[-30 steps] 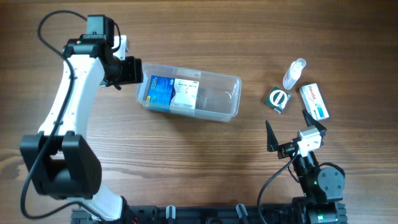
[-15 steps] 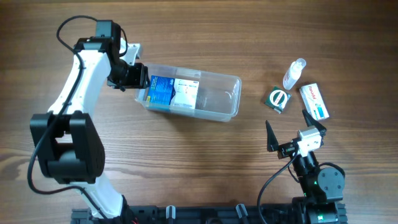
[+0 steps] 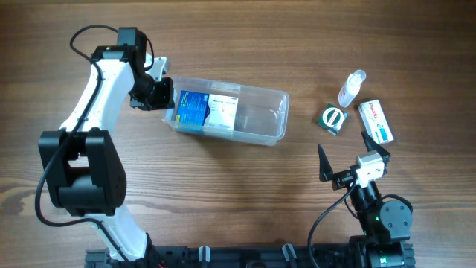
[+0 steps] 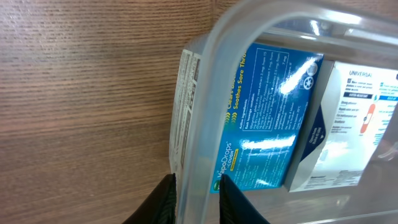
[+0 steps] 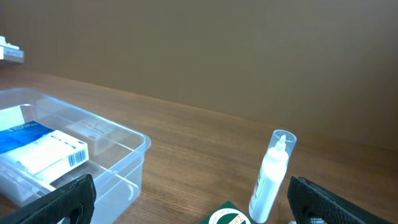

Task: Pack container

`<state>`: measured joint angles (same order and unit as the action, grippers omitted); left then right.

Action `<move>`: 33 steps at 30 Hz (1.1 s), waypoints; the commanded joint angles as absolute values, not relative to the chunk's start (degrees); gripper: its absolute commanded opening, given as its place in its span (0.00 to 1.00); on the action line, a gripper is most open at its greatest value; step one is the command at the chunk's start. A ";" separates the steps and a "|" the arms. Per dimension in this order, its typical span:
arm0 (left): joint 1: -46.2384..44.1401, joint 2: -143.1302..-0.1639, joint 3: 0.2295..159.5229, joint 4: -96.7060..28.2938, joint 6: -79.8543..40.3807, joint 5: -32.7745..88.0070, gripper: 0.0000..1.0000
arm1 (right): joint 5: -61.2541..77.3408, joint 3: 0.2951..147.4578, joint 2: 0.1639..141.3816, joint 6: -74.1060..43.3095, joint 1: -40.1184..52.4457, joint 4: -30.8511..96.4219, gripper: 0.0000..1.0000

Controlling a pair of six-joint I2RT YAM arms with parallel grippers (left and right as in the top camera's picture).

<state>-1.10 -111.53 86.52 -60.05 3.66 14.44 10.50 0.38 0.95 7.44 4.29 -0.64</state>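
Note:
The container (image 3: pixel 262 119), a clear plastic tub, lies left of the table's middle. A blue box (image 3: pixel 191 109) and a white box (image 3: pixel 222 112) lie in its left half. My left gripper (image 3: pixel 165 95) is at the tub's left end. In the left wrist view its fingers (image 4: pixel 166 196) straddle the container's rim (image 4: pixel 214 93), one outside and one inside against the blue box (image 4: pixel 267 118), so the left gripper (image 4: pixel 198 186) is shut on the wall. My right gripper (image 3: pixel 349 155) stands wide open near the front right, holding nothing, apart from the container (image 5: pixel 118 143).
A small clear bottle (image 3: pixel 352 88) lies at the back right, standing out in the right wrist view as a white bottle (image 5: pixel 271 177). Next to it are a green box (image 3: pixel 332 118) and a white-and-red box (image 3: pixel 376 120).
My left arm has moved right to the tub's left end and its jaws have closed over the rim. The right arm has not moved.

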 commanded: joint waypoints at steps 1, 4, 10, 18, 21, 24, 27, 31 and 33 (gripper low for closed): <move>-0.89 -111.87 86.15 -60.29 0.58 18.46 0.23 | 11.29 0.30 0.80 7.97 4.05 -0.86 1.00; -0.89 -111.87 86.15 -60.31 -2.17 19.07 0.23 | 11.29 0.30 0.80 7.97 4.05 -0.86 1.00; -0.89 -111.87 86.15 -61.39 -5.21 19.09 0.24 | 11.29 0.30 0.80 7.97 4.05 -0.86 1.00; -0.89 -111.87 86.15 -63.64 -5.23 19.09 0.11 | 11.29 0.30 0.80 7.97 4.05 -0.86 1.00; -0.89 -111.87 86.15 -64.16 -5.32 19.09 0.10 | 11.29 0.30 0.80 7.92 4.05 -0.86 1.00; -0.89 -111.87 86.15 -64.14 -6.33 19.07 0.15 | 11.29 0.30 0.80 7.97 4.05 -0.86 1.00; -0.89 -111.87 86.15 -64.12 -6.26 19.03 0.24 | 11.29 0.30 0.80 7.97 4.05 -0.86 1.00; -0.89 -111.87 86.15 -63.83 -2.96 18.26 0.25 | 11.27 0.30 0.80 7.97 4.05 -0.86 1.00; -0.89 -111.87 86.15 -63.86 -1.65 17.50 0.25 | 11.29 0.30 0.80 7.94 4.05 -0.86 1.00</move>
<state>-1.10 -111.55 86.48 -64.03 -4.95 18.44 10.50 0.38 0.95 7.42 4.29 -0.64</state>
